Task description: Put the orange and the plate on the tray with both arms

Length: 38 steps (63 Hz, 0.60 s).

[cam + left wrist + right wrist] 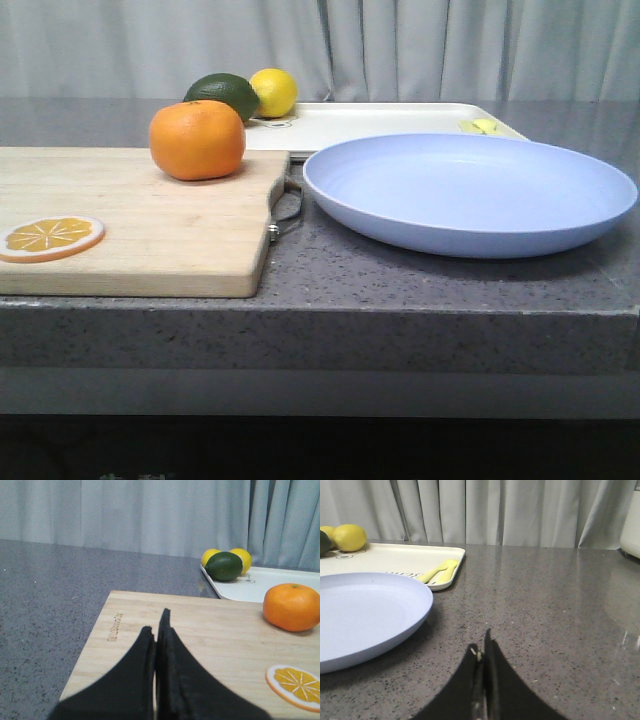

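Observation:
The orange [197, 139] sits on the far part of a wooden cutting board [150, 240]; it also shows in the left wrist view [291, 607]. The lavender-blue plate [468, 192] lies on the counter right of the board and shows in the right wrist view [365, 615]. The off-white tray [380, 122] lies behind the plate and shows in both wrist views [270, 587] [390, 560]. My left gripper [157, 622] is shut and empty over the board's near-left part. My right gripper [481, 647] is shut and empty over bare counter, right of the plate. Neither gripper shows in the front view.
A yellow lemon [273, 92] and a dark green avocado [224, 94] rest at the tray's far left end. A small yellow utensil [438, 571] lies on the tray's right end. A thin orange slice [50, 238] lies on the board's near left. The counter's front edge is close below.

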Each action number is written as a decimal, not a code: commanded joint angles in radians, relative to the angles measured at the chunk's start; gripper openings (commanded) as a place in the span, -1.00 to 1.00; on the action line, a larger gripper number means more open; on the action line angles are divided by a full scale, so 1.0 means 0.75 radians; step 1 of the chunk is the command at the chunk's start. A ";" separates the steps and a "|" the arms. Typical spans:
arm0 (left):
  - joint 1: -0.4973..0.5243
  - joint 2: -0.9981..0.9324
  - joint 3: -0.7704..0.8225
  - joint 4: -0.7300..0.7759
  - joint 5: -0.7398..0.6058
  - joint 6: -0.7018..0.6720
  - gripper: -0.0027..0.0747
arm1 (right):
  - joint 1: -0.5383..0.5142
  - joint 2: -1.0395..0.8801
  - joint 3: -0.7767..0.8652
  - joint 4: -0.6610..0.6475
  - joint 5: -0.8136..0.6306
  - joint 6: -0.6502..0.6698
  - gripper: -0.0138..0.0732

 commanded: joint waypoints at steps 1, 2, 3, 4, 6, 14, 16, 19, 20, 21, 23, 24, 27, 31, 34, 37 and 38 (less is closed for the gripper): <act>-0.008 -0.025 -0.024 -0.007 -0.148 -0.009 -0.98 | -0.006 -0.032 -0.048 0.003 -0.106 -0.013 -0.84; -0.008 -0.025 -0.032 -0.007 -0.148 -0.009 -0.98 | -0.006 -0.032 -0.061 0.003 -0.092 -0.013 -0.84; -0.008 -0.025 -0.048 -0.007 -0.146 -0.009 -0.98 | -0.006 -0.031 -0.072 0.003 -0.082 -0.013 -0.84; -0.008 -0.025 -0.059 -0.007 -0.137 -0.009 -0.98 | -0.006 -0.031 -0.083 0.003 -0.064 -0.013 -0.84; -0.008 -0.025 -0.093 -0.007 -0.115 -0.009 -0.98 | -0.006 -0.031 -0.120 0.003 -0.036 -0.013 -0.84; -0.008 -0.022 -0.276 -0.007 0.012 -0.009 -0.98 | -0.006 -0.031 -0.270 0.003 0.095 -0.013 -0.84; -0.008 -0.021 -0.321 -0.007 0.059 -0.009 -0.98 | -0.006 -0.028 -0.318 0.001 0.131 -0.013 -0.84; -0.008 -0.009 -0.403 -0.007 0.134 -0.009 -0.98 | -0.006 -0.016 -0.390 0.001 0.179 -0.013 -0.84; -0.008 -0.005 -0.428 -0.007 0.155 -0.009 -0.98 | -0.006 -0.010 -0.420 0.001 0.199 -0.013 -0.84; -0.008 0.004 -0.464 -0.007 0.187 -0.009 -0.98 | -0.006 -0.005 -0.441 0.001 0.212 -0.013 -0.84; -0.008 0.017 -0.513 -0.007 0.225 -0.009 -0.98 | -0.006 0.013 -0.493 0.001 0.240 -0.013 -0.84; -0.008 0.030 -0.549 -0.007 0.254 -0.009 -0.98 | -0.006 0.026 -0.513 0.001 0.251 -0.013 -0.84; -0.008 0.062 -0.632 -0.004 0.320 -0.007 -0.98 | -0.006 0.064 -0.581 0.001 0.277 -0.013 -0.84; -0.008 0.113 -0.738 -0.002 0.385 -0.005 -0.98 | -0.006 0.135 -0.674 0.001 0.312 -0.013 -0.84; -0.008 0.167 -0.813 0.002 0.435 -0.005 -0.98 | -0.006 0.192 -0.743 0.001 0.345 -0.013 -0.84; -0.008 0.218 -0.870 0.002 0.473 -0.005 -0.98 | -0.006 0.261 -0.799 0.001 0.377 -0.013 -0.84; -0.008 0.240 -0.893 0.002 0.489 -0.005 -0.98 | -0.006 0.279 -0.823 0.001 0.391 -0.013 -0.84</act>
